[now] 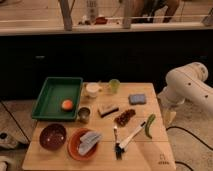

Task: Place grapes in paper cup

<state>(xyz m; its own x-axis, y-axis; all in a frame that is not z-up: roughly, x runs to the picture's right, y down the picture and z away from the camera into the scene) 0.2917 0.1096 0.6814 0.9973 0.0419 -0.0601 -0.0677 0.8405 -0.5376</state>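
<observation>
A dark red bunch of grapes (125, 117) lies on the wooden table (150, 152), right of centre. The white paper cup (92, 90) stands upright at the table's back, next to the green tray, about a hand's width to the back left of the grapes. My white arm (187, 87) comes in from the right. My gripper (169, 118) hangs down at the table's right edge, to the right of the grapes and apart from them. Nothing shows in it.
A green tray (50, 95) holds an orange (67, 104). Also on the table are a green cup (114, 85), blue sponge (137, 99), small block (108, 109), metal cup (84, 114), maroon bowl (53, 136), orange plate (75, 150) with a cloth (89, 141), brush (129, 138) and green pepper (149, 125).
</observation>
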